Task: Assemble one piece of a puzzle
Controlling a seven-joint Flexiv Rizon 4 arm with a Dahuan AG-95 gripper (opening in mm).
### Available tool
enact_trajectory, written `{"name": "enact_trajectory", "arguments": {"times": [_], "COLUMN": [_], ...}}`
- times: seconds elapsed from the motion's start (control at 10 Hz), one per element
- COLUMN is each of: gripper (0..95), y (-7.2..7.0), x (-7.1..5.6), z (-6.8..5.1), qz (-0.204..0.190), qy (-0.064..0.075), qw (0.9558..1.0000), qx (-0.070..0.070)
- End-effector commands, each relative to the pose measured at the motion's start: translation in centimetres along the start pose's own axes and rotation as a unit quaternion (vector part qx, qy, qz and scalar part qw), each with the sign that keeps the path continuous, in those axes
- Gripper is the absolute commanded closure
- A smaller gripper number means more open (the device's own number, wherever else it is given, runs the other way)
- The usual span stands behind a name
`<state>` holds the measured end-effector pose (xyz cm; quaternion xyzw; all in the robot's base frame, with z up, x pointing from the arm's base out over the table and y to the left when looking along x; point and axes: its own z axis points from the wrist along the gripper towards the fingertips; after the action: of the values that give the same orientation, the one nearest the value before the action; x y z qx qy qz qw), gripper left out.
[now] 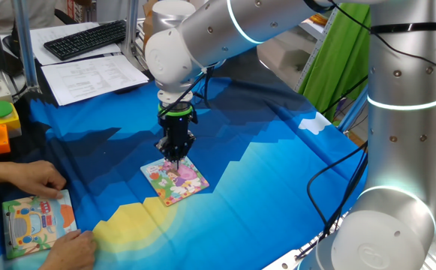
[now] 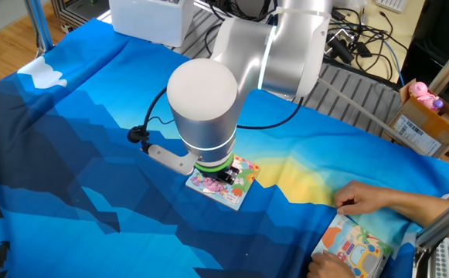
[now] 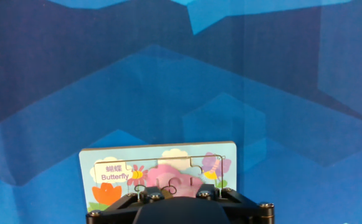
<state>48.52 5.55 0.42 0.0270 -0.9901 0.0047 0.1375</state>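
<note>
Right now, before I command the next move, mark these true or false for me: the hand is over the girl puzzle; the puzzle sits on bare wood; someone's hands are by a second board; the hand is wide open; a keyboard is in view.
1. The hand is down over the puzzle. True.
2. The puzzle lies on bare wood. False: it lies on a blue patterned cloth.
3. A person's hands are beside a second board. True.
4. The hand is wide open. False: it is shut; whether it holds the piece cannot be seen.
5. A keyboard lies beyond the cloth. True.
</note>
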Motion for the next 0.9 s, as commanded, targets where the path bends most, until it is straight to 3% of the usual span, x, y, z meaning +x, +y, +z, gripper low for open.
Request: {"name": "enact_trajectory", "arguments": {"times": [0.1,0.2,0.3,0.7,0.9], "gripper": [95.0,76.0,38.0,38.0,38.0], "y": [0.0,0.01,0.02,0.0,-0.02], "x": [-0.02,-0.02,-0.04,-0.21,-0.3], "z": [-0.02,-0.02,-0.01,-0.66,-0.84], "qz": [0.0,0.002,0.002,-0.003,-0.006], "qy": [0.002,0.002,0.002,0.005,0.0], "qw": [1.0,1.0,1.0,1.0,1.0], "qx": [0.002,0.003,0.004,0.001,0.0]}}
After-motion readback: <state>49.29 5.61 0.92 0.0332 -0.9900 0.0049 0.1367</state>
